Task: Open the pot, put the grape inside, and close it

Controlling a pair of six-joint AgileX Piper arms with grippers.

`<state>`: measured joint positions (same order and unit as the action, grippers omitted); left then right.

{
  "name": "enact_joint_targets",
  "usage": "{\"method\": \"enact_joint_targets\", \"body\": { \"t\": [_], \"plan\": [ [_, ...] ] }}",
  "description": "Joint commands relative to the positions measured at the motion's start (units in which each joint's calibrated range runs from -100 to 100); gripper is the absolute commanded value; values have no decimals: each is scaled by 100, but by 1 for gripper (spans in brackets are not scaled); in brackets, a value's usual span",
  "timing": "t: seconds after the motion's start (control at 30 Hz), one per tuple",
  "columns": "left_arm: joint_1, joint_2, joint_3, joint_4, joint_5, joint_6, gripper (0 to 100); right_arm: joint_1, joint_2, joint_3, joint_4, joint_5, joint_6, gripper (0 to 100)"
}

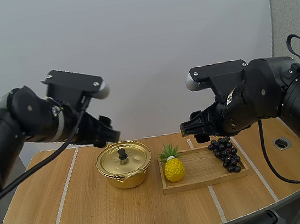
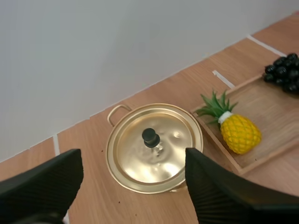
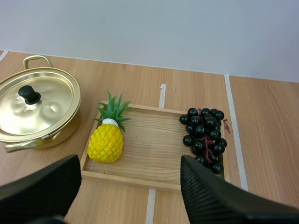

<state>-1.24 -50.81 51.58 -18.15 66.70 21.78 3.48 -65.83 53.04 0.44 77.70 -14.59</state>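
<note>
Your left tool (image 2: 133, 156) hangs released above and short of the gold pot (image 2: 111, 154), its lid (image 2: 173, 151) on, the fingers spread wide to straddle the black knob (image 2: 150, 137). Your right tool (image 3: 131, 161), likewise released, hovers above the wooden tray (image 3: 149, 140), the grape bunch (image 3: 204, 135) just ahead, ready once the pot opens.

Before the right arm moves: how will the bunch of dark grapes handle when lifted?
The bunch of dark grapes likely sags: many round berries on thin stems. Glossy skins may slip under a pinch. Flat on the wooden tray, it probably won't roll.
</note>
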Motion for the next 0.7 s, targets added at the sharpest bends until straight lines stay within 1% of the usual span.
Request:
{"method": "enact_joint_targets", "body": {
  "t": [0.0,0.2,0.3,0.67],
  "plan": [
    [-16,602,-138,-281,85,543,100,-22,-30,-41,-44,-102,7,100],
    [-16,1927,-523,-294,126,931,100,-22,-30,-41,6,-102,7,100],
    [-16,2509,-840,-293,126,966,100,-22,-30,-41,6,-102,7,100],
    [-16,3961,-1753,-293,292,1031,100,-22,-30,-41,6,-102,7,100]
  ]
}}
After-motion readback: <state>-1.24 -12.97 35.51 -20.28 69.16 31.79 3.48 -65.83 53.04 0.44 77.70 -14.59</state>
